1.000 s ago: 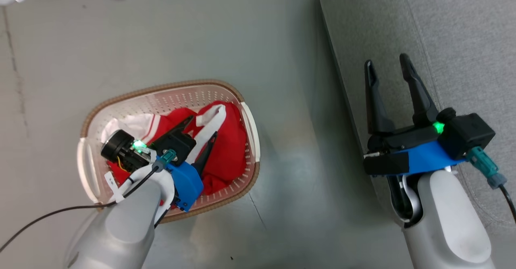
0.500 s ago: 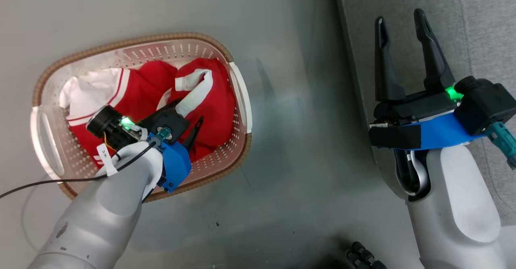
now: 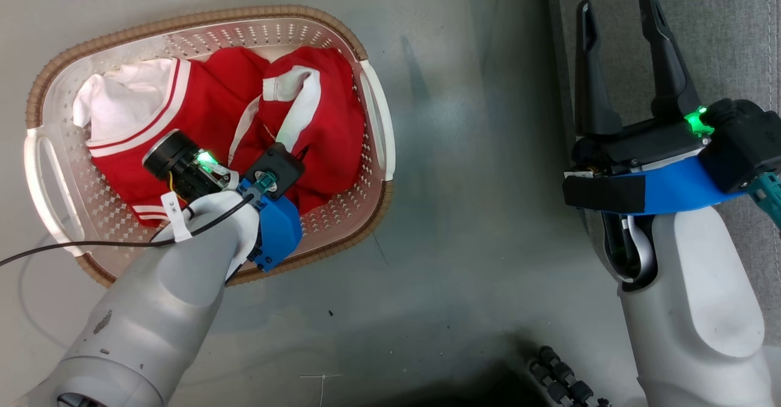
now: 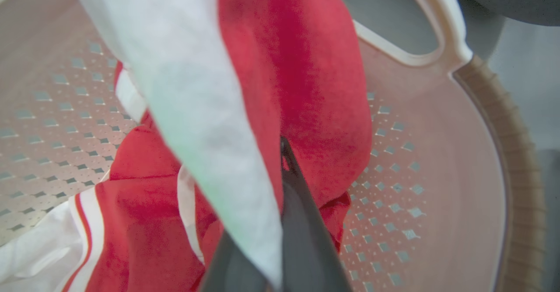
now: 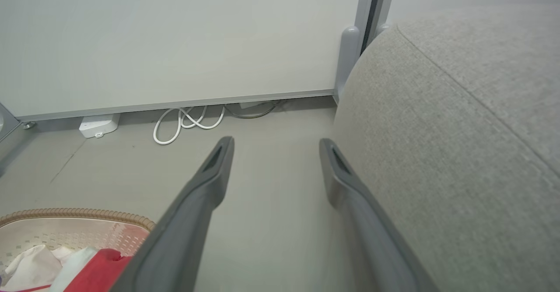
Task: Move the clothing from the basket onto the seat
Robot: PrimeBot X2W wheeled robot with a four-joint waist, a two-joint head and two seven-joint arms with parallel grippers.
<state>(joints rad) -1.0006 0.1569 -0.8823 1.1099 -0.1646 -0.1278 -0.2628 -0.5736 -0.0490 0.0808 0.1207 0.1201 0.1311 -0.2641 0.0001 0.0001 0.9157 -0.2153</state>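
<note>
The cream basket point(image 3: 201, 19) with its brown rim stands on the floor at the left. In it lies the clothing point(image 3: 329, 108), red fabric with white panels and stripe trim. My left gripper point(image 4: 284, 149) reaches down into the basket and is shut on a fold of the red cloth beside a white strip. In the head view its fingers are mostly hidden under the wrist. My right gripper point(image 3: 616, 1) hovers open with nothing in it at the edge of the grey seat point(image 3: 726, 41), well to the right of the basket.
Bare grey floor point(image 3: 464, 212) lies between basket and seat. A black cable point(image 3: 61, 247) trails from my left arm. In the right wrist view a white cable point(image 5: 188, 121) and a small white box point(image 5: 98, 125) lie along the wall. Dark ribbed parts point(image 3: 561, 382) show at the bottom edge.
My left gripper has gone from open to shut on the red cloth, deeper in the basket. The head view has shifted. The right gripper stays open.
</note>
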